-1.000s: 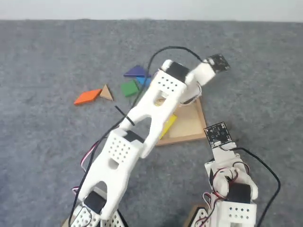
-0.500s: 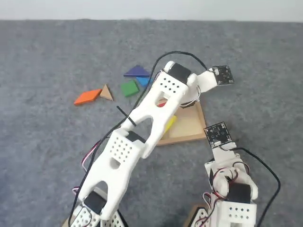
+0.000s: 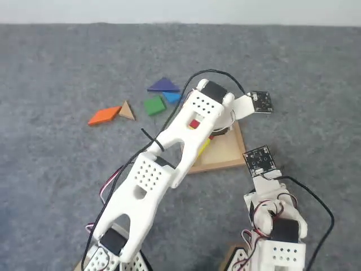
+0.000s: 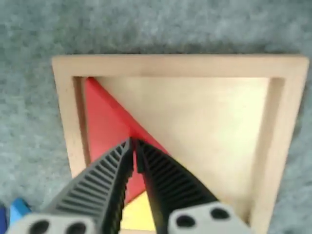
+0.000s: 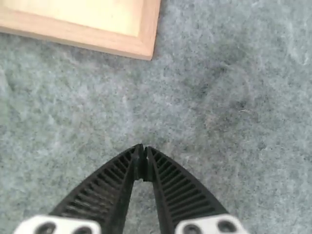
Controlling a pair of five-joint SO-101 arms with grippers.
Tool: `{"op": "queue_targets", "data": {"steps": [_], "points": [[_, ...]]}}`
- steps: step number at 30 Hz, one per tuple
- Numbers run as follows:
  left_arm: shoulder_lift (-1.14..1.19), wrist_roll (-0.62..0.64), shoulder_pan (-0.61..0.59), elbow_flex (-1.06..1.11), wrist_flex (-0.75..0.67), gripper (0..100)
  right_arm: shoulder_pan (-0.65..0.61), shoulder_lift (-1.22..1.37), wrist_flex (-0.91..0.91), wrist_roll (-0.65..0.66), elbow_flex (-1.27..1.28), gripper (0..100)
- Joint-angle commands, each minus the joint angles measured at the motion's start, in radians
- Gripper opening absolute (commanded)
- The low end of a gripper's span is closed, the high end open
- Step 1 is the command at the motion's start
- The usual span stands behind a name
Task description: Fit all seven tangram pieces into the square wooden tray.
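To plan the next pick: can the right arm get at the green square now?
Probably not: the left arm lies across the way, over the tray; the green square sits beyond it.

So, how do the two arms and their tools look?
The left arm and right arm are white plastic with rows of small holes, black motors and thin black cables. The left tool and right tool have black, ribbed, tapered fingers on white bases.
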Motion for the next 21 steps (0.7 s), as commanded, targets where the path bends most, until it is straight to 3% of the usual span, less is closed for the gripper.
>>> {"op": "queue_targets", "data": {"steps": [1,6,12,21], "points": [[-0.014,-0.003,0.0,-0.008,-0.018,1,-0.004,-0.015,0.002,0.008,0.017,0.8],[-0.11,0.002,-0.005,-0.008,0.038,1,-0.004,-0.015,0.002,0.008,0.017,0.8],[-0.229,0.092,-0.032,-0.005,0.089,1,-0.004,-0.015,0.002,0.008,0.017,0.8],[-0.341,0.184,-0.189,0.001,0.141,1,-0.004,-0.015,0.002,0.008,0.017,0.8]]}}
